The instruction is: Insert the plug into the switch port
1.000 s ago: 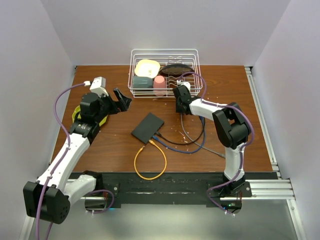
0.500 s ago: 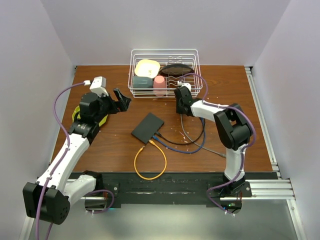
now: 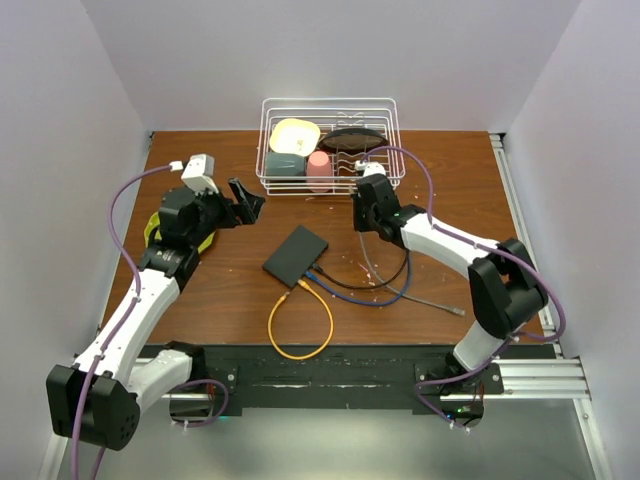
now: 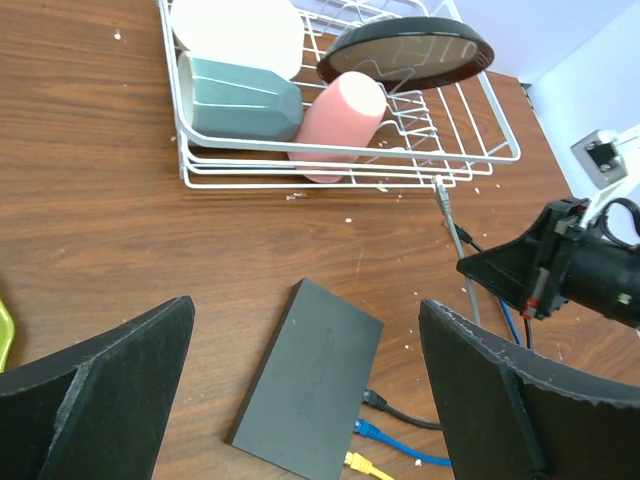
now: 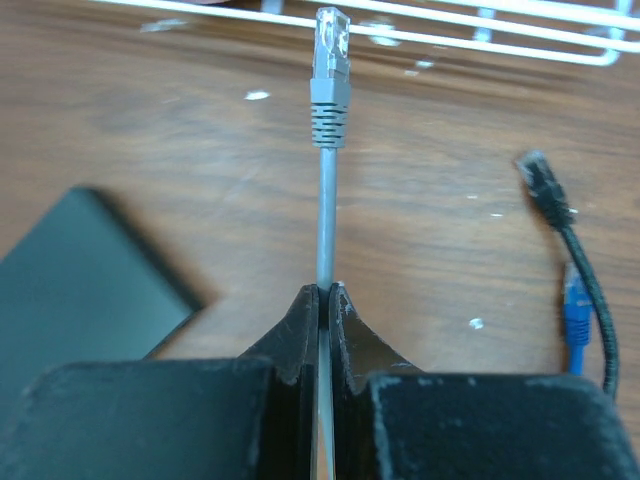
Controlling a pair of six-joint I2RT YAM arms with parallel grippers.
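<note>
right gripper point(image 5: 325, 292): clamped tight on grey cable point(image 5: 324, 210) just behind the plug point(image 5: 330, 45), which points toward the wire rack point(image 5: 520, 28)
left gripper point(image 4: 305, 308): spread wide, holding nothing
dark grey box point(image 4: 310, 385): flat mid-table, apart from plug; switch port point(image 4: 354, 424) on its edge among black, blue, yellow leads point(image 4: 385, 434), exact socket unclear

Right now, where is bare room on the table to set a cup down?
Bare wood lies at the far right, between the dish rack and the right edge of the table, and front left, between the left arm and the yellow cable. It is crowded around the grey box, where cables spread.
</note>
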